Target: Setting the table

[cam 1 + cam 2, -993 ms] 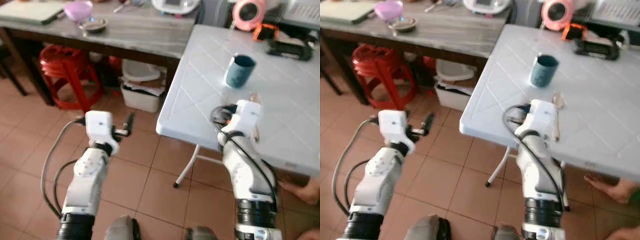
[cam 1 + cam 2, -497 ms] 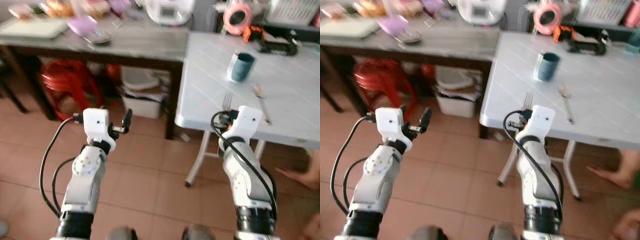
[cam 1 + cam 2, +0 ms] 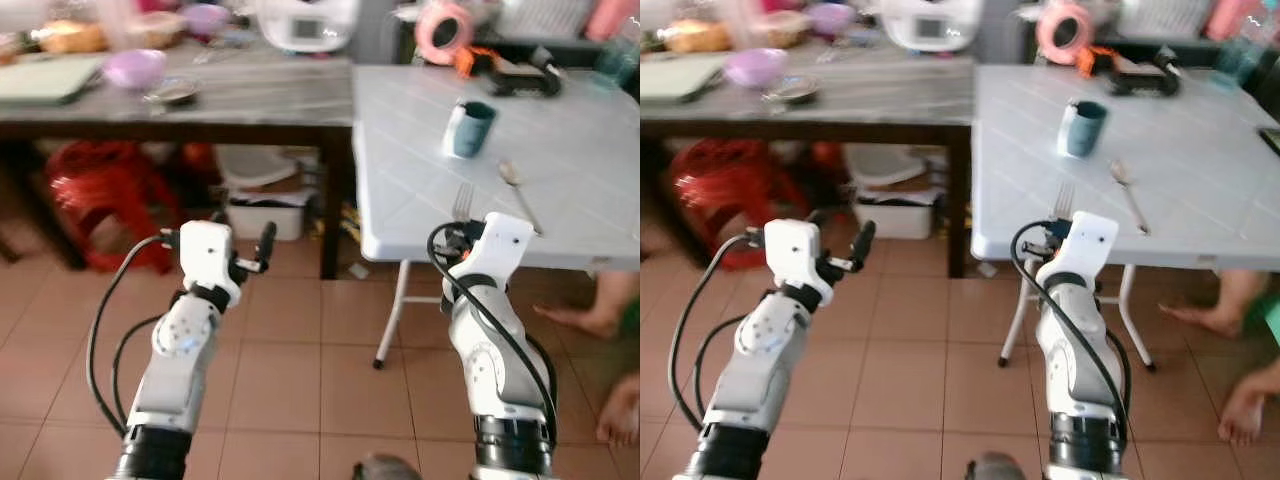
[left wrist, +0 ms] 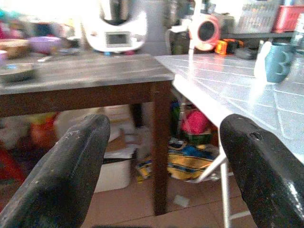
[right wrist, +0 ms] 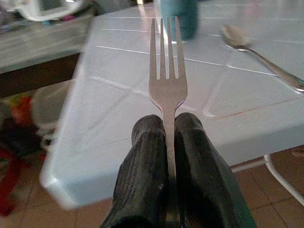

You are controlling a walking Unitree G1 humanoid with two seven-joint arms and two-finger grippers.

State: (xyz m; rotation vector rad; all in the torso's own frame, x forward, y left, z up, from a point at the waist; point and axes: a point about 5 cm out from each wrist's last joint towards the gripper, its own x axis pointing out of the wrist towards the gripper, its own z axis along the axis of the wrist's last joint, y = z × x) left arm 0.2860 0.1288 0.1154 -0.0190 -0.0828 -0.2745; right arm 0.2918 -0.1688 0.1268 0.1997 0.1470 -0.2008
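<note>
1. The step in hand looks like bringing the fork (image 5: 167,80) to the white bench (image 3: 560,150) and laying it down as part of the place setting. The right end effector (image 5: 164,130) is at the bench's near edge with the tines pointing out over the top.
2. To do it well, I would carry the fork further in over the bench top, well clear of the edge, then lower it until it lies flat before letting go. Released where it is now, it could tip off onto the tiled floor (image 3: 290,360).
3. A good spot seems to be beside the spoon (image 3: 520,195), which lies ahead of the right end effector and a little to its right. The blue mug (image 3: 468,128) stands further ahead, beyond the fork's tines.
4. The right end effector is pressed together, pinching the fork's handle between its two black fingers (image 5: 142,156), tines upright and centred.
5. The left end effector (image 4: 166,161) is spread wide and holds nothing. It hangs over the floor, facing the dark wooden bench (image 3: 200,95) and the white bench's corner.
</note>
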